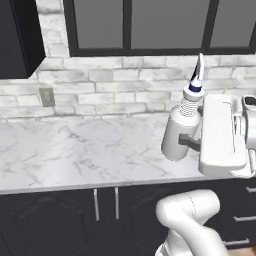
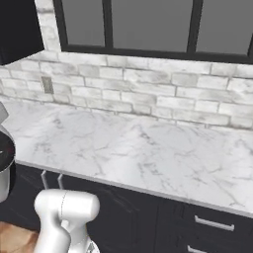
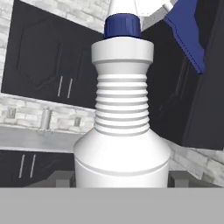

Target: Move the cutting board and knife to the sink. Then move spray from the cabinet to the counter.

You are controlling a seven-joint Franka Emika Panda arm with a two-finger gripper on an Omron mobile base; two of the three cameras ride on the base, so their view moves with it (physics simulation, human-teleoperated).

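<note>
Gripping the spray [image 1: 180, 135] around its white body, the claw [image 1: 192, 142] pinches the bottle between its dark fingers [image 1: 185, 143] and holds it in the air above the near edge of the marble tabletop [image 1: 75, 150], nozzle tilted up toward the window [image 1: 160, 25]. In the hand view the ribbed neck and blue collar of the spray [image 3: 122, 131] stand right before the camera. Beyond lie the bare tabletop, the pale brick wall [image 1: 100, 85], and a dark upper cabinet [image 1: 17, 37] at far left.
</note>
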